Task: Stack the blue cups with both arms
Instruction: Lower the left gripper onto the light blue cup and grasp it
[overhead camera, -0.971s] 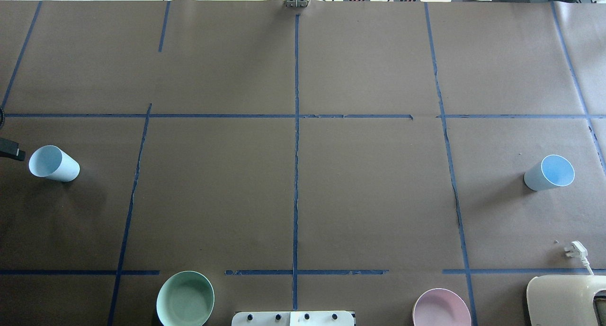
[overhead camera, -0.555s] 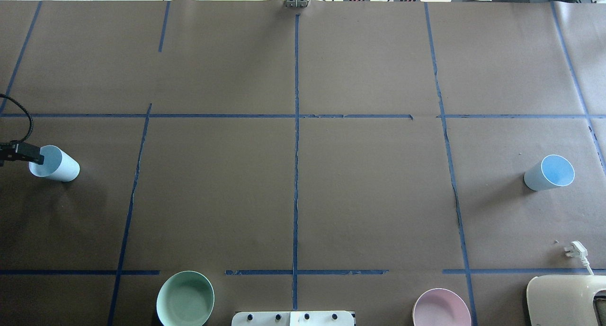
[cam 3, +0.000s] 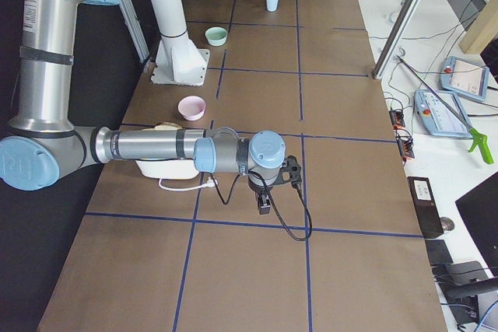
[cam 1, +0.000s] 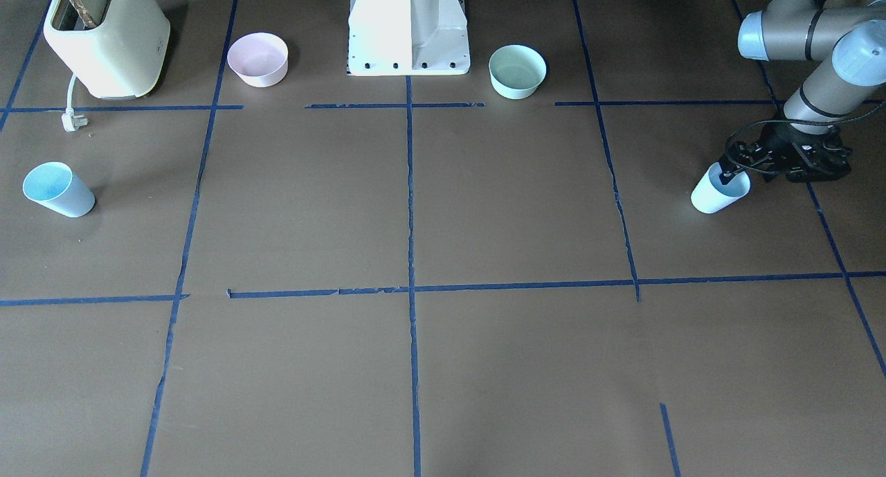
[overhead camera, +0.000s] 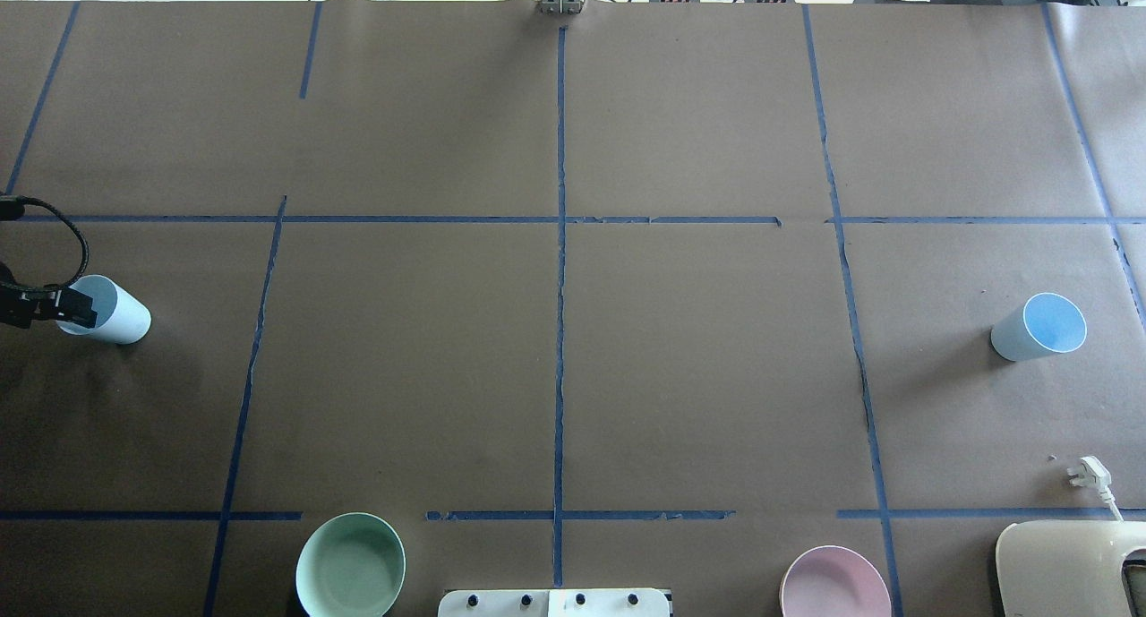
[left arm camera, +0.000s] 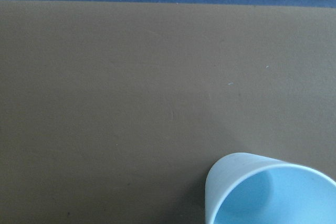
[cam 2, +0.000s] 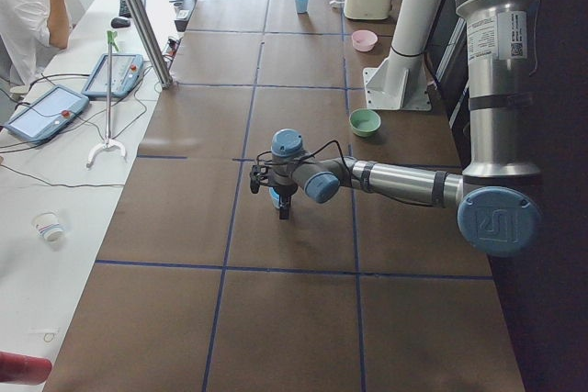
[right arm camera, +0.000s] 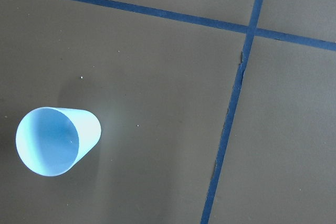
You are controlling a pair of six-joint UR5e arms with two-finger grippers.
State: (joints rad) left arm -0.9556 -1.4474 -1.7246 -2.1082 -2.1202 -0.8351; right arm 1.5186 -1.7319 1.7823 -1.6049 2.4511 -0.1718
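One finger of the left gripper [cam 1: 730, 177] is inside a blue cup [cam 1: 711, 199]. Both it and the right gripper [cam 3: 264, 206] are open.

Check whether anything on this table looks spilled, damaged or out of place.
Nothing spilled: the left blue cup and the right blue cup stand upright. The blue tape line is torn and ragged near the right cup, and the plug of the toaster lies unplugged beside it.
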